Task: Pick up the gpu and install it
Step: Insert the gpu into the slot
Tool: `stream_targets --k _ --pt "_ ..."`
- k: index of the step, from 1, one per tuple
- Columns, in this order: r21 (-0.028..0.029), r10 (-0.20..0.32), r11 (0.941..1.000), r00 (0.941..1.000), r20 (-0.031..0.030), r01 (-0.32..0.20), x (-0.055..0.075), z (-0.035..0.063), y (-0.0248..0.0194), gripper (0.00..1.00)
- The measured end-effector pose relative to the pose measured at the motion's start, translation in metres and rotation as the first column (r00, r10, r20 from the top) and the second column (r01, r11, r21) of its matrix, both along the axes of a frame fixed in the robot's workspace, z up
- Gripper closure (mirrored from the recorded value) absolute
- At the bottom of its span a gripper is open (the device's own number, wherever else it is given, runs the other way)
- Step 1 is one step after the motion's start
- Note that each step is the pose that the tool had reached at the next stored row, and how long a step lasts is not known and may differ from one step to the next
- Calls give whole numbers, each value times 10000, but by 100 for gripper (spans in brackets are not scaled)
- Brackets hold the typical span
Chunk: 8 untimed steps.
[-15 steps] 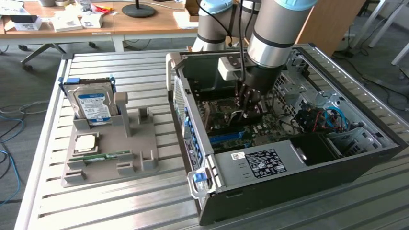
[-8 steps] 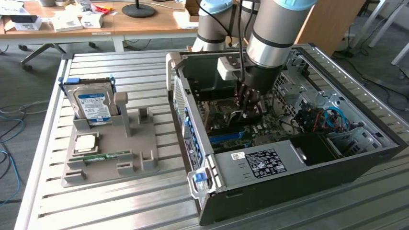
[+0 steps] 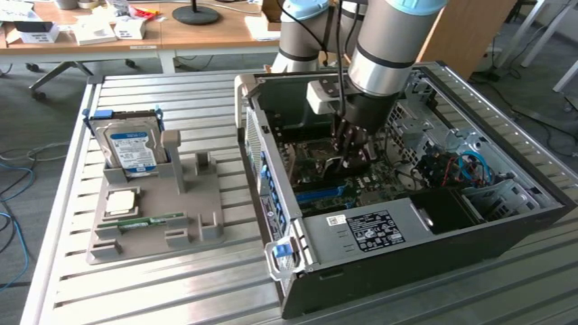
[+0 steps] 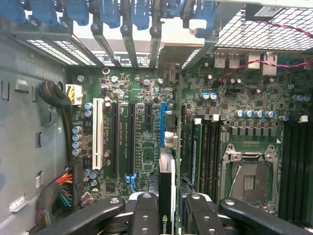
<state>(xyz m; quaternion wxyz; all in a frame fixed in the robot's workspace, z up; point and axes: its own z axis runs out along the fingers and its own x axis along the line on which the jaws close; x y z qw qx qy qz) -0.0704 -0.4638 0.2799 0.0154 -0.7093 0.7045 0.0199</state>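
Exterior view: raised, off the table [image 3: 181,284], angled down from middle distance into the open computer case [image 3: 434,264]. Wrist view: close, behind the gripper [image 4: 168,203], facing the motherboard [image 4: 142,142] squarely. Shared ground: that motherboard (seen obliquely from outside).

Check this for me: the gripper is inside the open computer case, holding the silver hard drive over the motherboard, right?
No. The gripper holds the gpu, not the hard drive. The wrist view shows the gpu edge-on in its grasp over the motherboard. The hard drive stands in the grey holder, outside the computer case.
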Motion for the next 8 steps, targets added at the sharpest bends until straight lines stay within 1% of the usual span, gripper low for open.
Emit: stream_targets --k 4,8 --pt "0 -1 10000 10000 1 1 -1 0 -24 74" --pt "-1 -1 10000 10000 0 1 -8 0 -25 74"
